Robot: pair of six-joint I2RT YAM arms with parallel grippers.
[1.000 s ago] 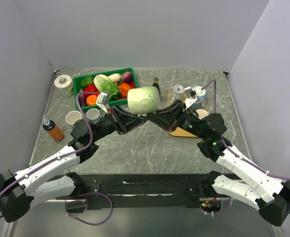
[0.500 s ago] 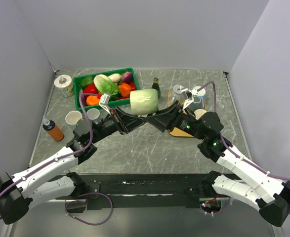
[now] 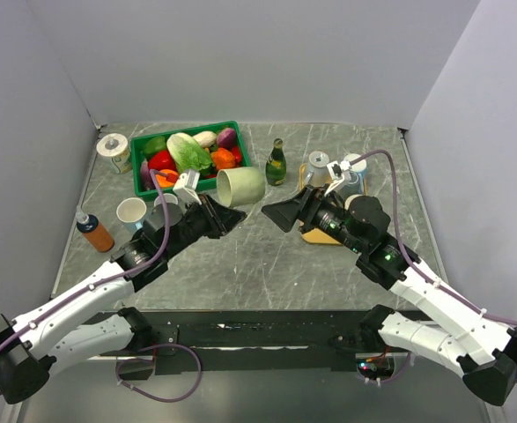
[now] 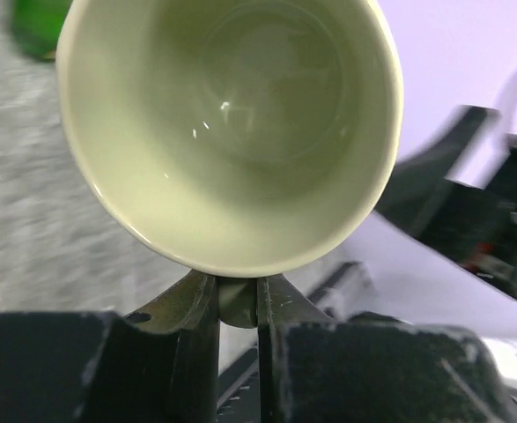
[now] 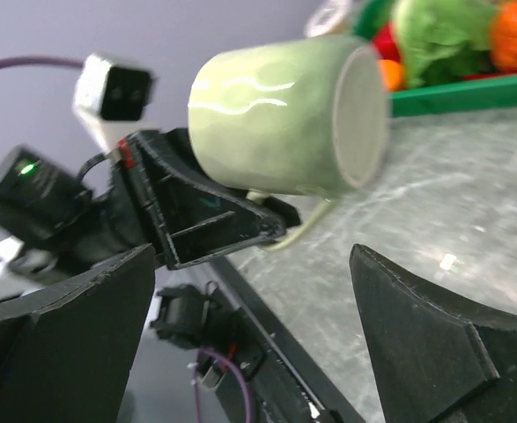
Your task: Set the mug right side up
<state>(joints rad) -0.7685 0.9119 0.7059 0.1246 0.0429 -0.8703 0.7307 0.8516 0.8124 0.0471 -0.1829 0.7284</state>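
A pale green mug (image 3: 240,186) hangs on its side above the table, in front of the green crate. Its mouth faces the left wrist camera (image 4: 232,132), and its flat base points to the right. My left gripper (image 3: 225,217) is shut on the mug's handle (image 4: 238,304), which is pinched between the two fingers under the rim. My right gripper (image 3: 280,214) stands wide open a short way to the mug's right, apart from it, with nothing between its fingers (image 5: 254,264).
A green crate (image 3: 140,173) full of vegetables stands at the back left, with a dark green bottle (image 3: 276,163) to its right. Two paper cups (image 3: 132,211) and an orange bottle (image 3: 93,232) stand at the left. A wooden board (image 3: 315,235) and small containers (image 3: 350,167) lie behind the right arm.
My right gripper has opened, let go of the mug and drawn back to the right. The left gripper keeps the mug by its handle and has carried it lower and slightly left.
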